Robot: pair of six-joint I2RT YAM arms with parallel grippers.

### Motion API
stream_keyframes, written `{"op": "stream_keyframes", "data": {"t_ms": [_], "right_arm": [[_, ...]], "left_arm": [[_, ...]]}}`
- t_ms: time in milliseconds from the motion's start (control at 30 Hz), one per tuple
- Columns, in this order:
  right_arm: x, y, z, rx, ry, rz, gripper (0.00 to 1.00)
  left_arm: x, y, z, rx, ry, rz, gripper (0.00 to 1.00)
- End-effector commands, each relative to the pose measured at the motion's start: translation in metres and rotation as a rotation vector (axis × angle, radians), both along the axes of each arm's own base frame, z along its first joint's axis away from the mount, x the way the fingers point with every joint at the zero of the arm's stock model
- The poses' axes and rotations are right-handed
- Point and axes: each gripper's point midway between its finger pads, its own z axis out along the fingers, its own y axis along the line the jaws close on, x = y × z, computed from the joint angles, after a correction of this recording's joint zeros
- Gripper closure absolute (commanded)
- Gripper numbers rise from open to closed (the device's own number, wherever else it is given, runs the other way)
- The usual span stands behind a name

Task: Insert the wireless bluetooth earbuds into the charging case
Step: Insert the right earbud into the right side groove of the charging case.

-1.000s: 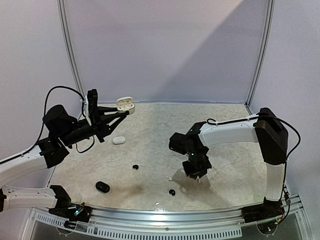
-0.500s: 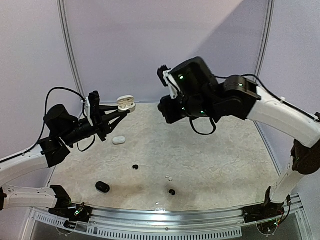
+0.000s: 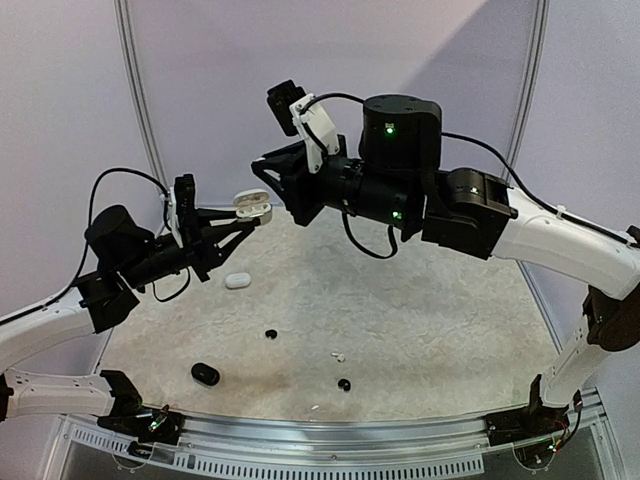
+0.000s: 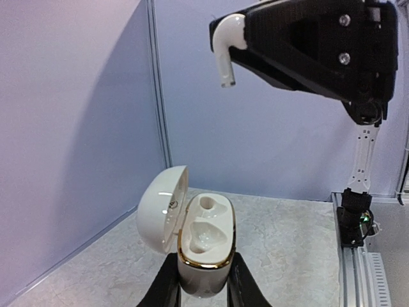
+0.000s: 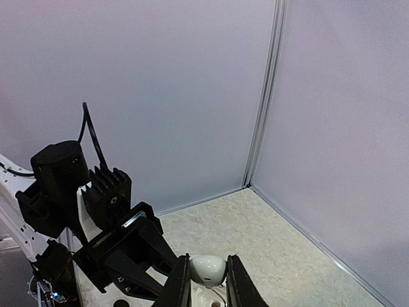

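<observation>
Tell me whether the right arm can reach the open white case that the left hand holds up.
Probably yes: the right hand, gripping a white earbud, hangs above the case, whose lid is open, with nothing between them.

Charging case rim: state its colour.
Gold; the charging case rim shows best in the left wrist view.
</observation>
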Motion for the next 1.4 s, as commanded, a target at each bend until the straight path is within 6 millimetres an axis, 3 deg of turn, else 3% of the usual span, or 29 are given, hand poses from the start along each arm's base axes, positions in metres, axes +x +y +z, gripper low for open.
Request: {"op": "stream_keyframes", "data": {"t_ms": [0,167,400,1367], "right_arm": [[-0.008,0.011,-0.004,-0.025,-0.089,0.053,1.0],[-0.005,0.011,-0.028,-0.11,-0.084,0.037,1.0],[-0.002,0.008,-0.045,-0.15,-0.048,0.022,1.0],[0.012,0.008,-0.075,-0.237,-0.027,-0.021,1.0]], "left_arm": [[-0.013,-0.004,0.018,-0.064,0.051,-0.071,1.0],[-0.014,-0.005,0.022,-0.087,0.072,-0.085,1.0],[-0.015,-0.007,0.023,-0.079,0.06,-0.098,1.0],[-0.017,-0.006,0.023,-0.068,0.021,-0.095,1.0]]}}
